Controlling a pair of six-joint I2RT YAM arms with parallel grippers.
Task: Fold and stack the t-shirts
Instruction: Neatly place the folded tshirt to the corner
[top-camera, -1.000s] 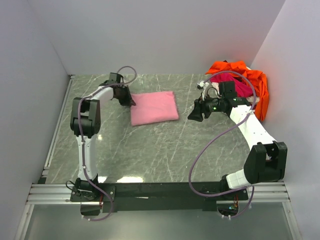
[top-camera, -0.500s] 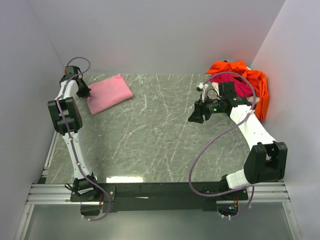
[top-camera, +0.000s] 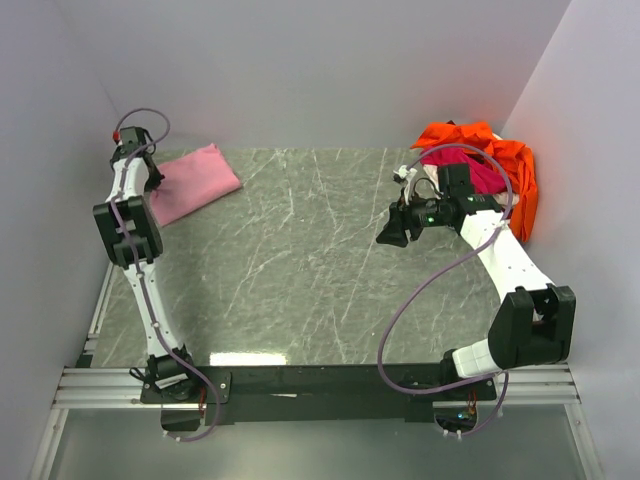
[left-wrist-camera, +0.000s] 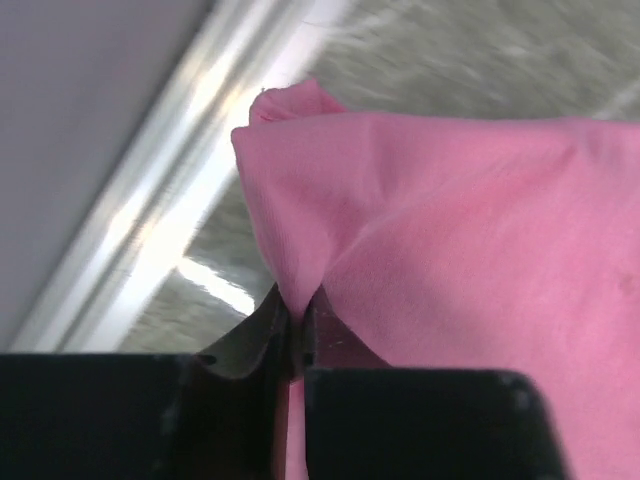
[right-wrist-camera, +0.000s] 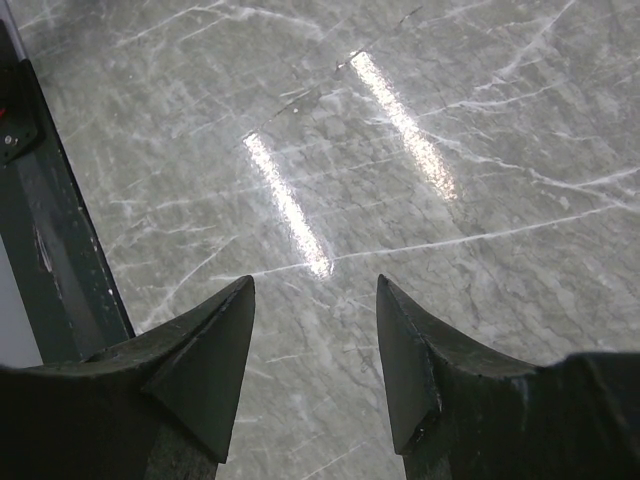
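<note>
The left arm is reaching to the far left corner of the table (top-camera: 300, 280), and its fingers (left-wrist-camera: 294, 322) are pinching closed on a peak of cloth at the edge of the folded pink shirt (top-camera: 195, 182). In the left wrist view, the cloth is bunching up into a small ridge right where the fingers are clamping it, and the rest of the shirt is spreading away smooth to the right. The shirt is lying flat on the table, slanted, close to the back wall and just beside the metal rail (left-wrist-camera: 150, 230) that is running along the table's left edge.

The right arm is hanging over the right part of the table, with its fingers (right-wrist-camera: 312, 290) standing apart and holding nothing; only bare marbled table is showing between them. Behind this arm, in the far right corner, the orange shirt (top-camera: 512, 170) is lying crumpled against the wall, and the magenta shirt (top-camera: 482, 172) is sitting bunched up in the middle of it. Both are lying well apart from the pink shirt.
</note>
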